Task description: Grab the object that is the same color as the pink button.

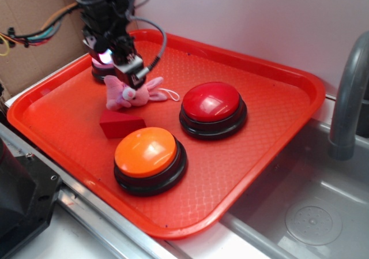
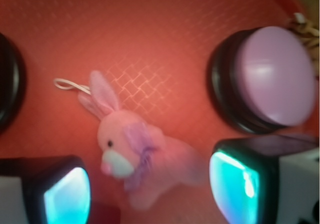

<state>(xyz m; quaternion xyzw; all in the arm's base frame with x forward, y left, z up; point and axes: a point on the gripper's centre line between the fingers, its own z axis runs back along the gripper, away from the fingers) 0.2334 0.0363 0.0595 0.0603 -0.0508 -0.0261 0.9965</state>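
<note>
1. The exterior view is bright and evenly lit; glare spots sit on the red button (image 1: 212, 102) and orange button (image 1: 146, 150).
2. The wrist view is soft throughout, perhaps from closeness.
3. At its lower corners, the gripper (image 2: 150, 194) pads (image 2: 232, 188) glow cyan.
4. The pink button (image 2: 274, 76), upper right, shows a pale sheen.
</note>
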